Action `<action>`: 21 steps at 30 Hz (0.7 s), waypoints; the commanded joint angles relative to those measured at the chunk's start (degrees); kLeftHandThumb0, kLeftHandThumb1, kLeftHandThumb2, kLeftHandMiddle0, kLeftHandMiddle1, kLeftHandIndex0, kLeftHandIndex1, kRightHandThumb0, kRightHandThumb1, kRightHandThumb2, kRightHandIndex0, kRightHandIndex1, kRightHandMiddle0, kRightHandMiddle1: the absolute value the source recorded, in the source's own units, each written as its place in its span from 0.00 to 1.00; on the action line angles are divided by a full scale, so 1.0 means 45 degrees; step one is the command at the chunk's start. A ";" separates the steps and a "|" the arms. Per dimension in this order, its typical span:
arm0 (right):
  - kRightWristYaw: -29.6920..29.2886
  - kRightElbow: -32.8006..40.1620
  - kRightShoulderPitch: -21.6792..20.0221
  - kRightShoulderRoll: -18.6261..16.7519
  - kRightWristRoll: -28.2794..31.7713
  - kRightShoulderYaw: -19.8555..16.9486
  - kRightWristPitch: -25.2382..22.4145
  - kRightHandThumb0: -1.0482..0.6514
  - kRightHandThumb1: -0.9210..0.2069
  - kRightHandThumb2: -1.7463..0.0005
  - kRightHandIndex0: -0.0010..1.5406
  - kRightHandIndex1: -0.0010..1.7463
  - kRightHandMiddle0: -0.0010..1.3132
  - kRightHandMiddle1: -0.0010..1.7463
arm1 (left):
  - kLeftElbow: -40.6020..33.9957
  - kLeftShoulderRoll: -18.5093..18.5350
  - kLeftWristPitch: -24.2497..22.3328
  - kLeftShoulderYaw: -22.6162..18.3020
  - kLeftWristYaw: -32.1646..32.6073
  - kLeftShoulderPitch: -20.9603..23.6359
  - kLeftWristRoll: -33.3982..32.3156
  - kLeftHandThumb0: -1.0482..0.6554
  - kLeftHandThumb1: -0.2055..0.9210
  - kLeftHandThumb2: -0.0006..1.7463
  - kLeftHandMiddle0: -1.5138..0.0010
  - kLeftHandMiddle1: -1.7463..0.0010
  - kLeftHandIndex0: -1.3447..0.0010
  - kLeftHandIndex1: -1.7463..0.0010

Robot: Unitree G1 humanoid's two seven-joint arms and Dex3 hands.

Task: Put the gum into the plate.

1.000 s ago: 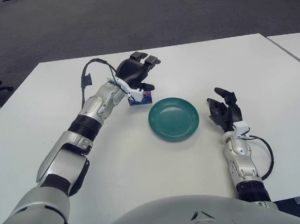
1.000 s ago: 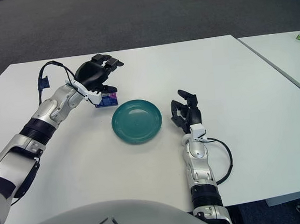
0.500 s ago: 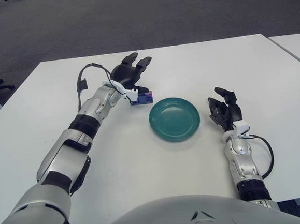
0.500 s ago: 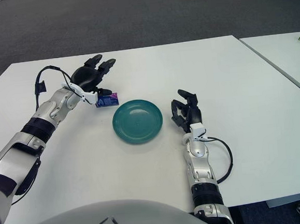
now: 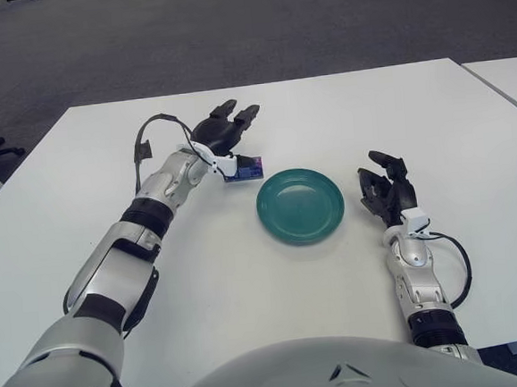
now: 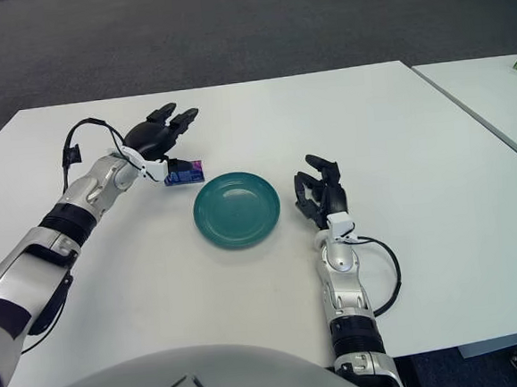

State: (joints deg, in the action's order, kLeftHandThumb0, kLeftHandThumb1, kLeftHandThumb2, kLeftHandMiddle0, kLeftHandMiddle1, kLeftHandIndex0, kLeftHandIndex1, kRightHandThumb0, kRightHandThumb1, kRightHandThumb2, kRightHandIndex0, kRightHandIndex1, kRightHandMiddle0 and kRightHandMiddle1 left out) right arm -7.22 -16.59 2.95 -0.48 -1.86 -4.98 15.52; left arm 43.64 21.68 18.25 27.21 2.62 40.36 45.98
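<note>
Left hand (image 5: pixel 222 133) extended forward, fingers spread flat, empty. Right hand (image 5: pixel 386 189) parked low, fingers loosely open.

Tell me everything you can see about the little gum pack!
The gum is a small flat pack, blue and purple with a bit of white. It lies on the white table, just up and left of the green plate and not in it. The left hand is over its left end with fingers spread; contact is unclear.

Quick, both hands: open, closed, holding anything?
Left hand: open, fingers spread over the gum, not holding it.
Right hand: open, holding nothing, beside the plate.
</note>
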 commanded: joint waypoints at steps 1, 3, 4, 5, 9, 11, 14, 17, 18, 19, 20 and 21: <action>0.0070 -0.0745 0.0722 -0.0096 0.0097 -0.0002 -0.0952 0.29 0.01 0.69 0.28 0.26 0.07 0.55 | 0.0339 0.0069 -0.0064 0.0179 -0.0196 0.0245 -0.0020 0.00 1.00 0.24 0.97 0.99 0.95 0.97; 0.0070 -0.0725 0.0733 -0.0096 0.0099 -0.0007 -0.0965 0.30 0.00 0.70 0.28 0.26 0.07 0.55 | 0.0555 0.0047 -0.0059 0.0292 -0.0184 0.0288 0.0044 0.00 1.00 0.25 0.96 0.99 0.95 0.97; 0.0069 -0.0717 0.0736 -0.0096 0.0099 -0.0010 -0.0971 0.30 0.00 0.70 0.28 0.26 0.07 0.55 | 0.0671 0.0034 -0.0052 0.0348 -0.0170 0.0315 0.0077 0.00 1.00 0.26 0.96 0.99 0.95 0.97; 0.0066 -0.0708 0.0739 -0.0097 0.0099 -0.0014 -0.0975 0.30 0.00 0.70 0.28 0.26 0.07 0.55 | 0.0827 0.0013 -0.0039 0.0428 -0.0137 0.0345 0.0132 0.00 1.00 0.26 0.96 0.99 0.94 0.97; 0.0049 -0.0667 0.0757 -0.0090 0.0099 -0.0032 -0.1018 0.30 0.00 0.70 0.28 0.26 0.07 0.55 | 0.1330 -0.0064 0.0032 0.0735 0.0071 0.0419 0.0294 0.00 1.00 0.27 0.95 0.99 0.93 0.95; 0.0023 -0.0640 0.0756 -0.0091 0.0098 -0.0048 -0.1072 0.31 0.00 0.70 0.28 0.26 0.07 0.55 | 0.1543 -0.0100 0.0073 0.0874 0.0165 0.0453 0.0365 0.00 1.00 0.27 0.94 0.99 0.96 0.87; -0.0016 -0.0604 0.0758 -0.0089 0.0093 -0.0075 -0.1134 0.31 0.00 0.70 0.27 0.26 0.07 0.55 | 0.1889 -0.0184 0.0139 0.1065 0.0318 0.0483 0.0457 0.00 1.00 0.27 0.93 1.00 0.99 0.78; -0.0014 -0.0590 0.0766 -0.0071 0.0081 -0.0078 -0.1149 0.31 0.00 0.70 0.27 0.26 0.07 0.55 | 0.2268 -0.0290 0.0224 0.1230 0.0478 0.0482 0.0499 0.00 1.00 0.26 0.93 1.00 1.00 0.76; -0.0004 -0.0581 0.0774 -0.0061 0.0078 -0.0078 -0.1152 0.31 0.00 0.70 0.27 0.26 0.07 0.55 | 0.2392 -0.0328 0.0255 0.1286 0.0533 0.0476 0.0510 0.00 1.00 0.26 0.92 1.00 1.00 0.74; 0.0006 -0.0578 0.0780 -0.0054 0.0079 -0.0075 -0.1152 0.31 0.00 0.70 0.27 0.26 0.07 0.55 | 0.2539 -0.0370 0.0291 0.1349 0.0609 0.0462 0.0526 0.00 1.00 0.26 0.92 1.00 1.00 0.74; 0.0024 -0.0573 0.0787 -0.0046 0.0087 -0.0075 -0.1152 0.31 0.00 0.70 0.27 0.26 0.07 0.55 | 0.2694 -0.0419 0.0324 0.1419 0.0684 0.0439 0.0541 0.00 1.00 0.26 0.92 1.00 1.00 0.73; 0.0035 -0.0570 0.0791 -0.0043 0.0095 -0.0075 -0.1153 0.31 0.00 0.70 0.28 0.27 0.07 0.55 | 0.2807 -0.0450 0.0351 0.1468 0.0743 0.0436 0.0545 0.00 1.00 0.26 0.92 0.99 1.00 0.72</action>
State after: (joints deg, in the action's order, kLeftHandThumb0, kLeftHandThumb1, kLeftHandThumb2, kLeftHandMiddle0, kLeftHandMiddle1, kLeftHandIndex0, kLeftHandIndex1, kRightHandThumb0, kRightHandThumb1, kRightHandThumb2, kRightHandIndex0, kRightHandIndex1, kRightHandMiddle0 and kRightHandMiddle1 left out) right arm -7.17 -16.23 3.12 -0.40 -1.82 -5.10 15.21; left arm 54.44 19.85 19.50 32.96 4.67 40.85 47.81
